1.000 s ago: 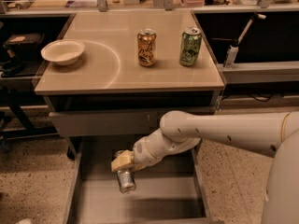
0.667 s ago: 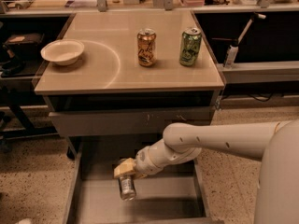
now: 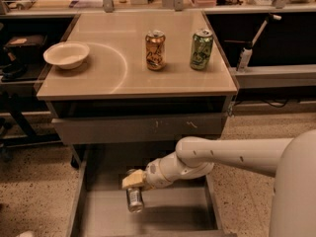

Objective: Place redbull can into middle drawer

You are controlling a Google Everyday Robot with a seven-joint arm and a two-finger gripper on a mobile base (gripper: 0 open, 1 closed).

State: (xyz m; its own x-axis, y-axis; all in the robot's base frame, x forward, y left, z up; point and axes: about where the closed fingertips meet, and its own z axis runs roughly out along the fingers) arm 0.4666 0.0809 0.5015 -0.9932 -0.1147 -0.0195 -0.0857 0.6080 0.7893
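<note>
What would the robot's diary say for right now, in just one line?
end effector: shut on redbull can | place: over open middle drawer floor | release: not yet | tabletop: orange can, green can, bowl

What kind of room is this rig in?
Probably a lab or workshop: cluttered workbenches behind, speckled floor. The gripper holds a slim silver-grey can over the wide grey-beige open drawer.

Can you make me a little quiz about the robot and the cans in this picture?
1. True or false: the hand holds the redbull can over the open middle drawer.
2. How many cans stand on the table?
3. What else sits on the table? A) a bowl B) a cup C) a spoon

Key: 1 true; 2 two; 3 A.
</note>
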